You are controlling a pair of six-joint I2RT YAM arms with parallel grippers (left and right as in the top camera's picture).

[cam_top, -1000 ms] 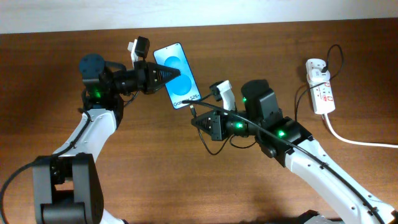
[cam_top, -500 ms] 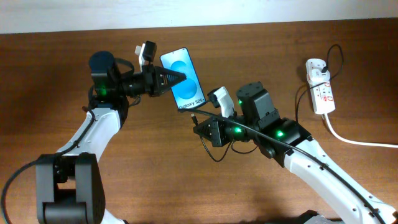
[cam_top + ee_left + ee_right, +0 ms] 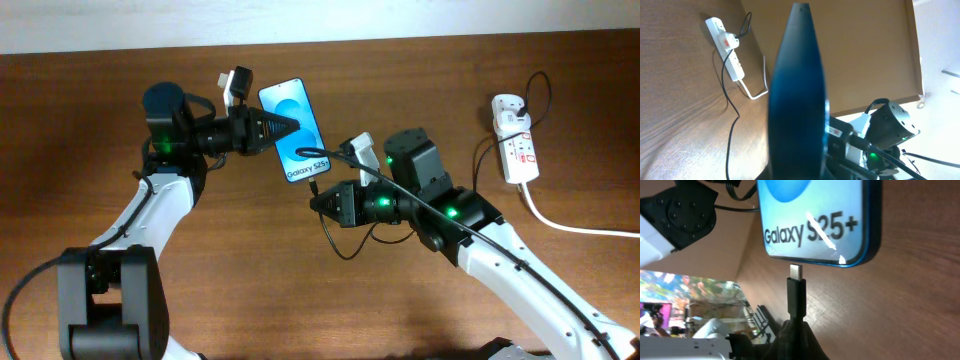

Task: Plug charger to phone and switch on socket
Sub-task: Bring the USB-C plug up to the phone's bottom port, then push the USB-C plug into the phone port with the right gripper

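Short open gap between tip of charger [image 3: 795,297] and lower edge of phone [image 3: 820,220]; straight line, nothing between. Left gripper [image 3: 284,126] clamped on the phone's left edge, closing off approach from that side. Right gripper [image 3: 314,201] closed on the charger just below the phone, filling the near side. Slack loop of charger cable hanging under right arm [image 3: 500,245]. Open wood of table [image 3: 80,110] between right arm and socket [image 3: 516,140]. Charger cable along the socket's left side and over its far end; white cord [image 3: 575,227] leaving its near end rightward.
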